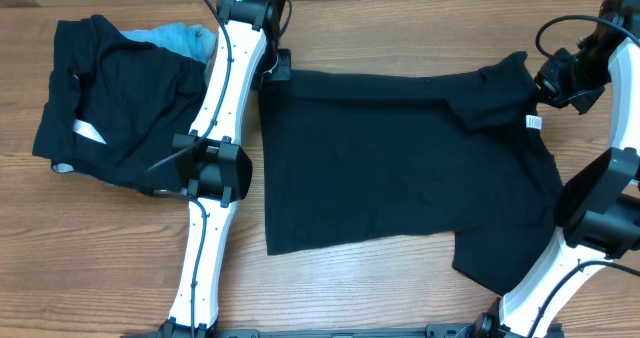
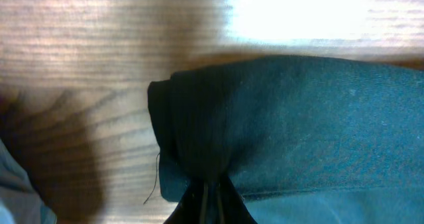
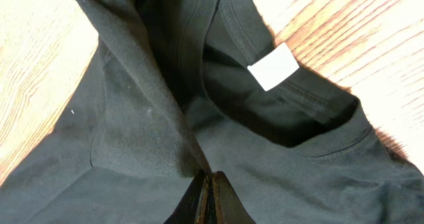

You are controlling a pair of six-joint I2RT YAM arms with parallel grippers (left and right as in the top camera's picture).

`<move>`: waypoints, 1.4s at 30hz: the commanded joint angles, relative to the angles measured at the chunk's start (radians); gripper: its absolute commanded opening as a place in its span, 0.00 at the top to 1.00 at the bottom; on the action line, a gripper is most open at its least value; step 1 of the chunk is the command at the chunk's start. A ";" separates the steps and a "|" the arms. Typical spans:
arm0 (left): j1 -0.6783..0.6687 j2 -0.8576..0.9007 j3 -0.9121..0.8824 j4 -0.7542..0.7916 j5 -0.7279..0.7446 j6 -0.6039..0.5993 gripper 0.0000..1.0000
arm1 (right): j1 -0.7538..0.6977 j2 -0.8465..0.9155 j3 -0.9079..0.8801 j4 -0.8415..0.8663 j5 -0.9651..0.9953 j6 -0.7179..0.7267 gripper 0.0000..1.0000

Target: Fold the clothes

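Observation:
The clothes, a plain black T-shirt, lie spread across the middle of the table, with a sleeve folded over at the far right. A small white neck tag shows there. At the shirt's far left corner my left gripper is shut. In the left wrist view the jaws pinch a bunched fold of the shirt. My right gripper is at the far right by the neck. In the right wrist view it is shut on a ridge of the shirt, just below the collar and the tag.
A pile of other garments lies at the far left: a black one with a slanted white strip, over a light-blue one. The left arm stretches between that pile and the shirt. Bare wooden table lies in front.

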State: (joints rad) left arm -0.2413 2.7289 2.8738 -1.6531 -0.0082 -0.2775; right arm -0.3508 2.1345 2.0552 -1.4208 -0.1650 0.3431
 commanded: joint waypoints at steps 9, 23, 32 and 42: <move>0.003 -0.018 0.023 0.030 -0.025 0.031 0.96 | 0.000 -0.064 0.022 0.002 0.006 -0.004 0.96; -0.029 -0.018 0.021 -0.037 0.075 0.025 0.96 | -0.018 -0.074 0.022 -0.013 0.006 -0.022 0.96; -0.097 -0.040 0.022 -0.037 0.065 0.048 0.96 | -0.040 -0.079 0.022 -0.010 0.006 -0.033 0.96; -0.118 -0.087 -0.146 -0.037 0.060 0.034 0.95 | -0.040 -0.079 0.022 -0.021 0.006 -0.037 0.96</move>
State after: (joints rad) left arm -0.3710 2.6698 2.7983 -1.6863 0.0525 -0.2363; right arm -0.3862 2.1067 2.0552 -1.4414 -0.1677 0.3134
